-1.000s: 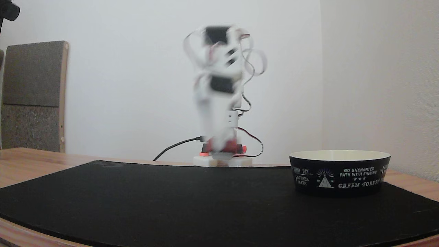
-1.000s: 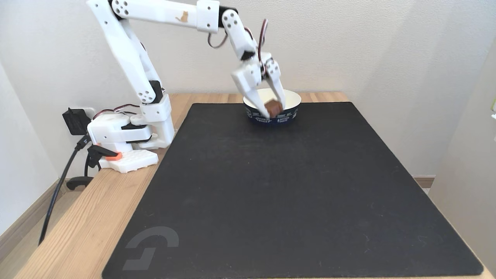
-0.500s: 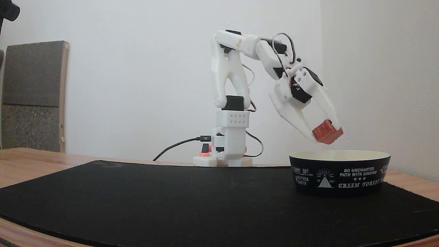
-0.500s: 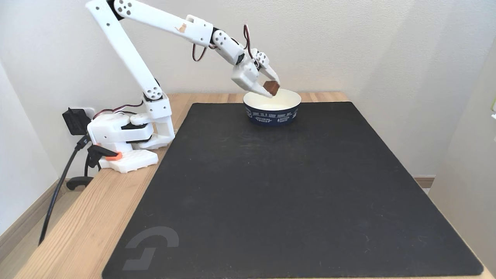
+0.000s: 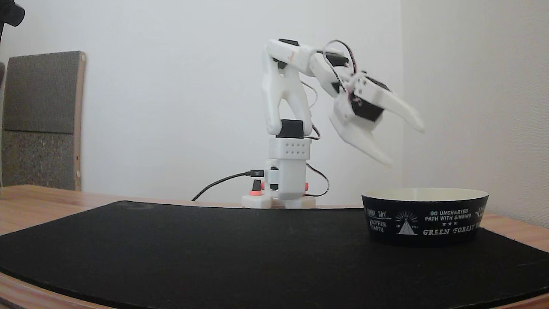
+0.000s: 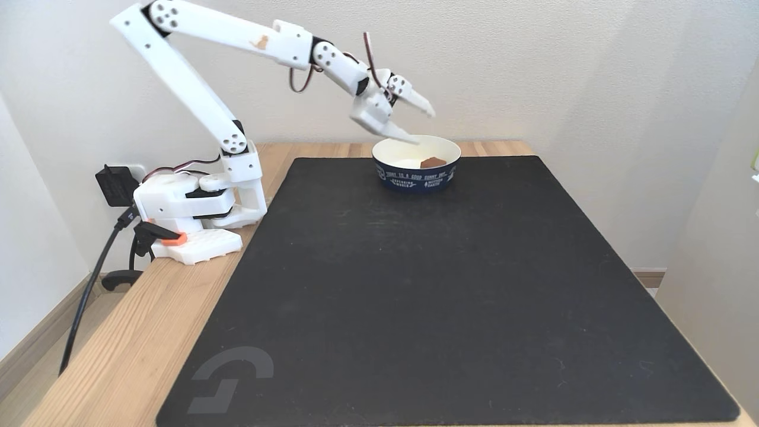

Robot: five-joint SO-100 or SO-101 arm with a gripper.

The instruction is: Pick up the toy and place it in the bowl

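Now pincer [image 6: 422, 126] spread wide and empty above bowl [image 6: 416, 175], toy [image 6: 433, 162] inside, black mat [image 6: 415, 284] beneath.

The white arm [image 6: 195, 101] rose from its base [image 6: 184, 204] at the left edge of the table in a fixed view, its lower link leaning back and up, its upper link [image 6: 237, 32] running forward and sloping slightly down. The wrist bent downward from there. The gripper [image 6: 422, 126] hung in the air with its jaws spread wide and nothing between them. In a fixed view from low at the table's front, the gripper [image 5: 405, 143] pointed down to the right, one finger [image 5: 401, 112] raised above the other [image 5: 369, 146]. Thin cables [image 5: 339, 47] looped over the wrist.
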